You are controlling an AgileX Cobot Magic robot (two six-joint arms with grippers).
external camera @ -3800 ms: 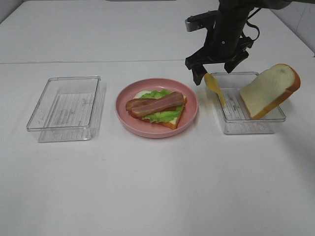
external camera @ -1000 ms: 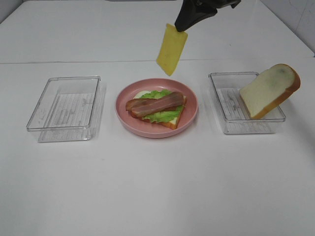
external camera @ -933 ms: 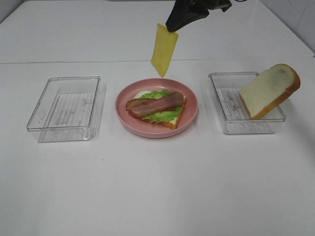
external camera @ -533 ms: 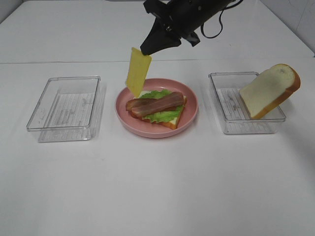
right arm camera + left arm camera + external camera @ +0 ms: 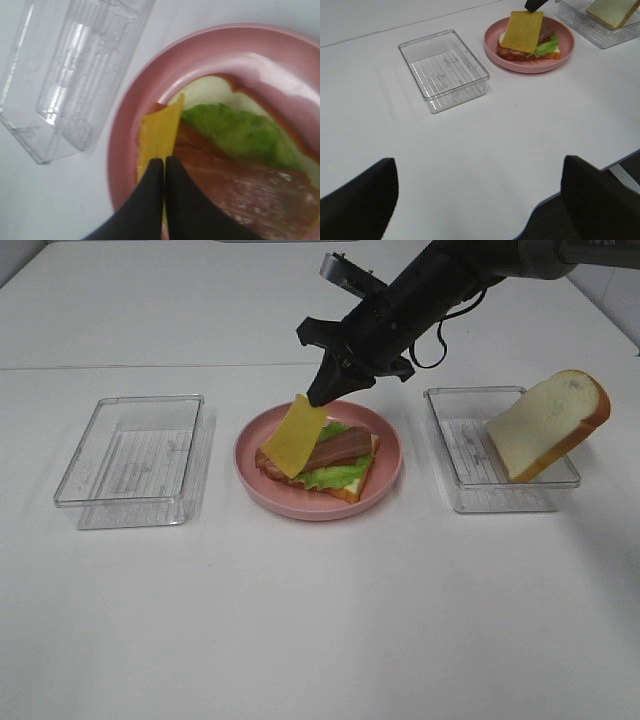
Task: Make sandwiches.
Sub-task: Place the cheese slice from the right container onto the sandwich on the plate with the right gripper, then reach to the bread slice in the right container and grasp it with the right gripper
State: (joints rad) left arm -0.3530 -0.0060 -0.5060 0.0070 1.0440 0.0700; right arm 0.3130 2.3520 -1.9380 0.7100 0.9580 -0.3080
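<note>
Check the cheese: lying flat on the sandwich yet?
Not flat. The cheese hangs tilted from the shut right gripper, lower edge at the bacon.

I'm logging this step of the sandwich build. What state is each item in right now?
cheese slice: gripped, tilted over the stack
right gripper: jaws shut on cheese
open sandwich: on pink plate, untopped
bread slice: leaning in right tray
left tray: empty
</note>
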